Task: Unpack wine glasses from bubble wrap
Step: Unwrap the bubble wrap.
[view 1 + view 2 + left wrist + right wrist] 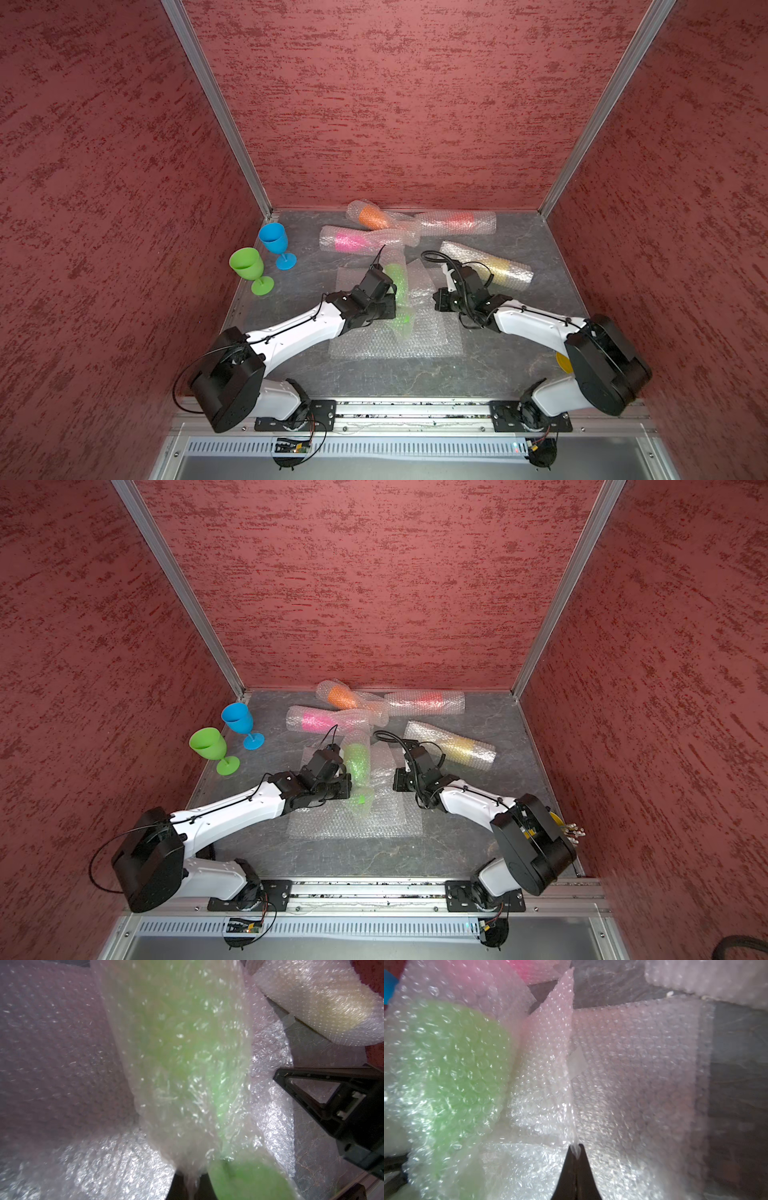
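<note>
Green goblet (187, 1053) is only a blur through its bubble wrap (116, 1159); foot runs off the frame edge in left wrist view. Left gripper (190, 1187) mostly buried under wrap there, tips hidden beneath its own wrist in both top views. Right gripper (576, 1152) tips likewise unresolvable from the top. Yellow object (562, 362) near right sits mostly behind right arm (598, 361), can't identify. Blue goblet (387, 987) clipped by right wrist frame.

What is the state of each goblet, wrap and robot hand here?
green goblet: unwrapped, upright
blue goblet: unwrapped, upright
green roll: lying, wrap partly opened
pink roll: wrapped, lying
orange roll: wrapped, lying
red roll: wrapped, lying
yellow roll: wrapped, lying
flat sheets: spread flat
left hand: shut on green roll
right hand: shut on wrap flap
</note>
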